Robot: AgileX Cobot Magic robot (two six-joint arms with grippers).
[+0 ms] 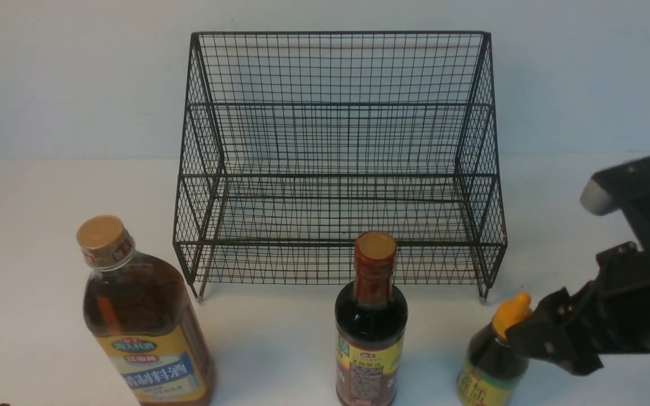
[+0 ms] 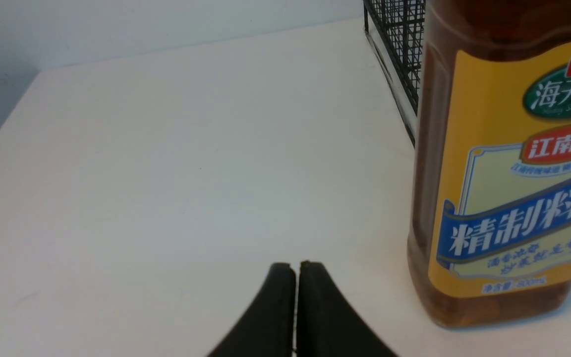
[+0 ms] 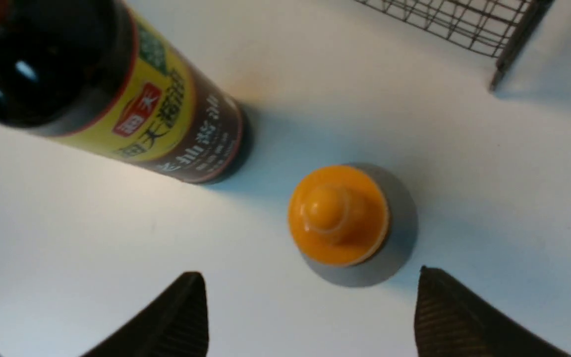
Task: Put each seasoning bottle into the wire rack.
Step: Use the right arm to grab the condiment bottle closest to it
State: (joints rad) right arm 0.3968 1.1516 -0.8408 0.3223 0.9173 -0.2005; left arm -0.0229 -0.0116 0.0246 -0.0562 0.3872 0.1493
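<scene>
All three seasoning bottles stood upright on the white tabletop (image 1: 48, 225), outside the wire rack (image 1: 336, 169) and in a row along the near edge. The large amber bottle (image 1: 144, 316) with its tan cap was toward the near left corner. The slim dark bottle (image 1: 371, 327) was at the middle, and the small dark bottle (image 1: 491, 361) with its yellow nozzle cap was toward the near right. The rack sat at the middle of the far edge, by the wall (image 1: 77, 73).

The right gripper (image 3: 309, 274) hung over the small dark bottle with its jaws spread wide, clamped on nothing. The left gripper (image 2: 295, 265) was low over the tabletop just beside the amber bottle, its fingers pressed together and holding nothing.
</scene>
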